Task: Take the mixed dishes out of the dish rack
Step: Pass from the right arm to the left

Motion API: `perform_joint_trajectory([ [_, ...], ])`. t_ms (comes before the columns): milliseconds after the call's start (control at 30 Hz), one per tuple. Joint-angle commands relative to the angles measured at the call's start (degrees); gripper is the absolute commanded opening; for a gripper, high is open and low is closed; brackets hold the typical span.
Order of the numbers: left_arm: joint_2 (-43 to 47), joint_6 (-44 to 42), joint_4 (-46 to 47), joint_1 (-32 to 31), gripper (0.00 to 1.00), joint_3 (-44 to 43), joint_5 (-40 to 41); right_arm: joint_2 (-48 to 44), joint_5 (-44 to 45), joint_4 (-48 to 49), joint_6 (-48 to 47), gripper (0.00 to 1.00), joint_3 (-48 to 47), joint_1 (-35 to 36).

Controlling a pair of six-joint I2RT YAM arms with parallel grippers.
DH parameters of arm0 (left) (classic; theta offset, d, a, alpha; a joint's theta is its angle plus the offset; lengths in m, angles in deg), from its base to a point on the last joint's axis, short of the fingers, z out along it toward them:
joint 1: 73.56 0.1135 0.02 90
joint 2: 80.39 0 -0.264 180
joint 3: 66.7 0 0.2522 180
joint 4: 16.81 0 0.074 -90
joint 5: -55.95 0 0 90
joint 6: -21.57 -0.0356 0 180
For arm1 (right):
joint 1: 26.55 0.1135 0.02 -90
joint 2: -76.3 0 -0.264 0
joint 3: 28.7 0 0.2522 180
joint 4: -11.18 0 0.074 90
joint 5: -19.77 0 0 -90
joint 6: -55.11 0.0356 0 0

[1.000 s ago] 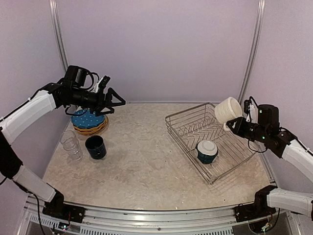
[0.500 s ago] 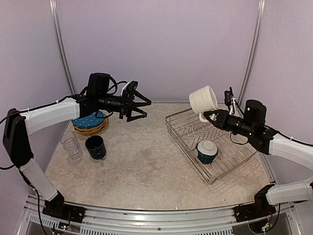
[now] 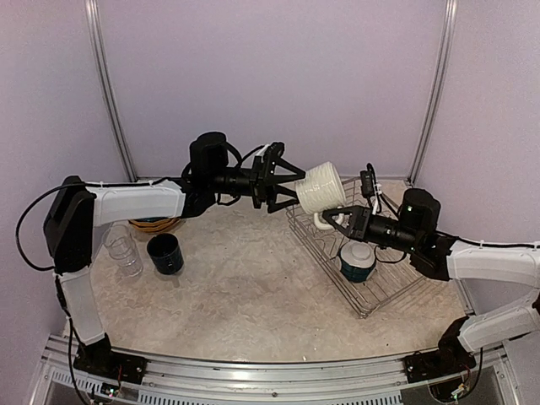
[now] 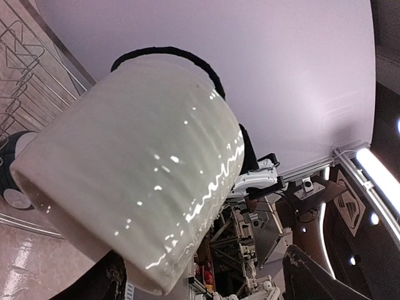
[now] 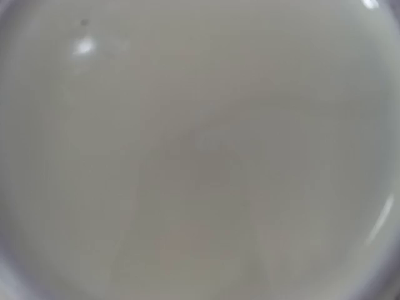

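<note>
1. The right hand [image 3: 336, 221] is clenched on the handle of the cream mug [image 3: 321, 187]. It holds the mug in the air, tipped on its side, above the left edge of the rack [image 3: 326, 263]. Only the thin handle is gripped, so the mug could swing or slip free.
2. The left hand [image 3: 289, 186] is spread wide and grasps nothing. It hangs just left of the rack, with the mug's base right ahead of its fingers [image 4: 311, 278]. Whether they touch cannot be told. If they close off-centre on the smooth, rounded wall, the mug may squirt out.
3. If the right hand lets go before the left has a firm hold, the mug likely drops onto the rack's wires or the bench [image 3: 245, 287] beside the rack, and could chip.
4. The two hands are near each other above the rack's edge. A misjudged push could knock them together or wrench the handle loose.
5. A bowl [image 3: 358, 260] sits inside the rack, below the mug. A falling mug could strike it.
</note>
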Motion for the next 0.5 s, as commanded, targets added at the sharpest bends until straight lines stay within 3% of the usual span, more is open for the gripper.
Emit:
perform_joint_trajectory([
  [0,-2.2,5.2,10.2,-2.0,0.8,-2.5,0.0,0.7,0.1,12.3,0.8,0.0,-1.1,2.8],
  [167,-3.2,8.7,15.4,-2.2,0.66,-3.0,0.1,2.5,-0.1,14.1,0.8,0.0,-1.7,4.8],
  [467,-4.4,17.9,27.4,-2.5,0.26,-1.8,-0.1,5.5,0.9,21.5,4.9,0.0,-0.8,5.0],
])
